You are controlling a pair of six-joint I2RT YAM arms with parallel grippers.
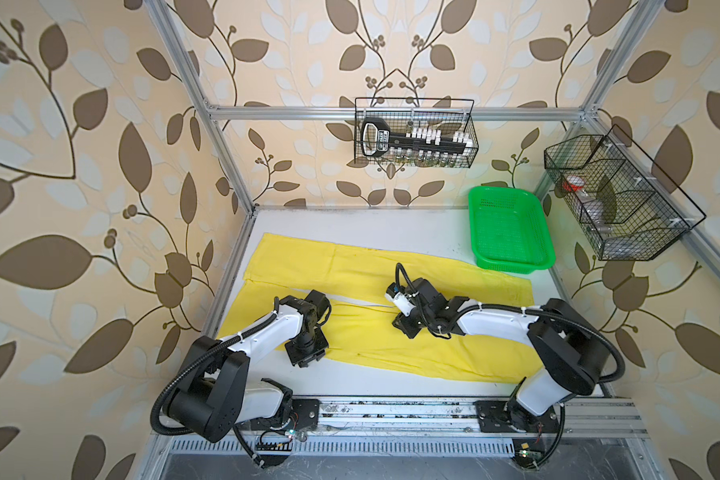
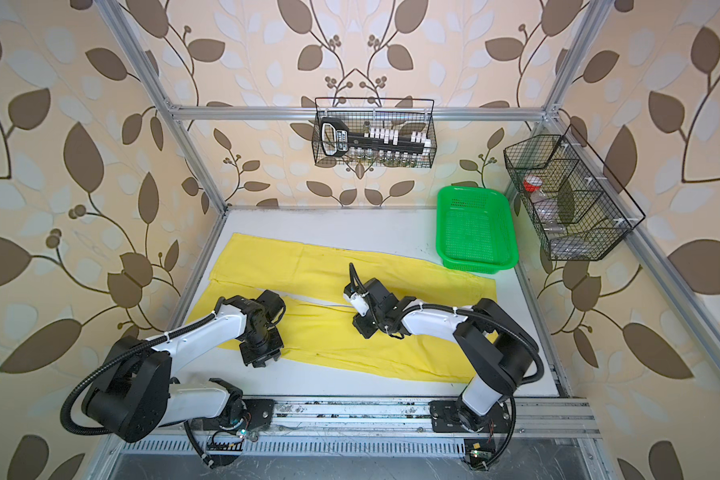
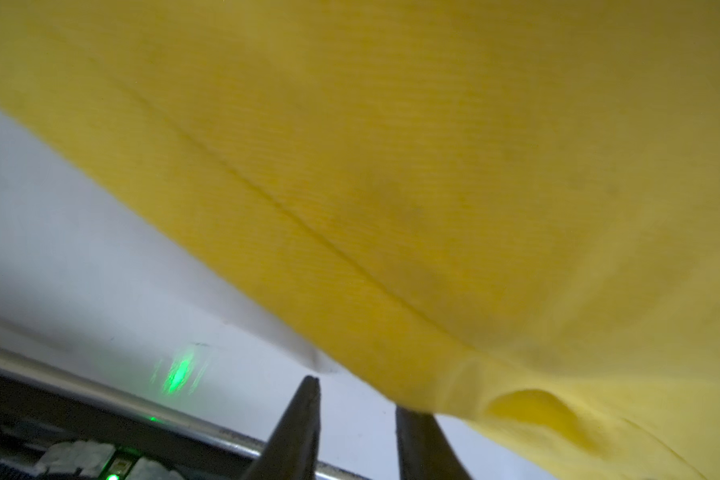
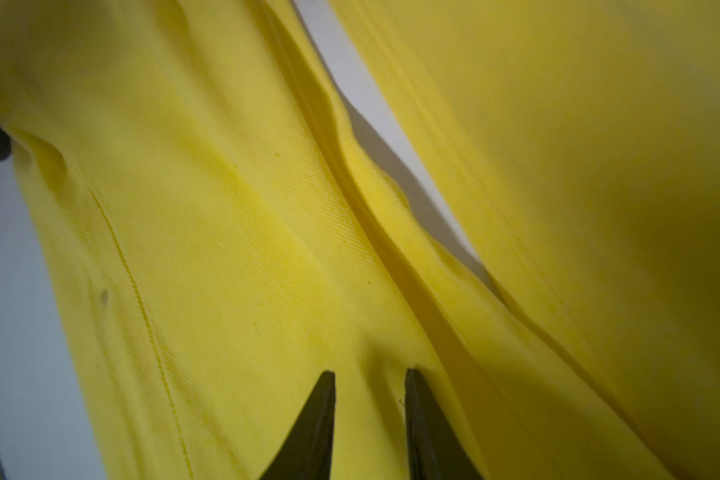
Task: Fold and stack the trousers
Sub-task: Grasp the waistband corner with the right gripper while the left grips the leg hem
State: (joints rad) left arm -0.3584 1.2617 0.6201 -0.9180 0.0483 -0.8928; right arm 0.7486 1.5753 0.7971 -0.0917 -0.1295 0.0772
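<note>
**Trousers spread, grippers poised.** The trousers (image 1: 375, 345) are lying flat across the table (image 1: 350, 224), with the legs splaying toward the left and the waist toward the right. Both arms are bending low over the near leg.

The left gripper (image 3: 356, 395) is hovering at that leg's near edge with its jaws apart. One finger (image 3: 300, 428) is resting on bare table and the other is meeting the hem, so nothing is being held. The right gripper (image 4: 368, 374) is sitting on the cloth just beside the crotch, where the legs are parting. Its jaws are likewise apart and gripping nothing.

The danger is lying in the pinch. If the left jaws close where they are standing, they are risking catching only the top layer — or missing the hem altogether — and the leg may be slipping free mid-fold. Uneven lifts by the two arms are threatening a skewed, bunched fold.

The far leg is running right up against the basket (image 1: 512, 262) — whether under it cannot be told — so any drag on the cloth is risking tugging it along.
</note>
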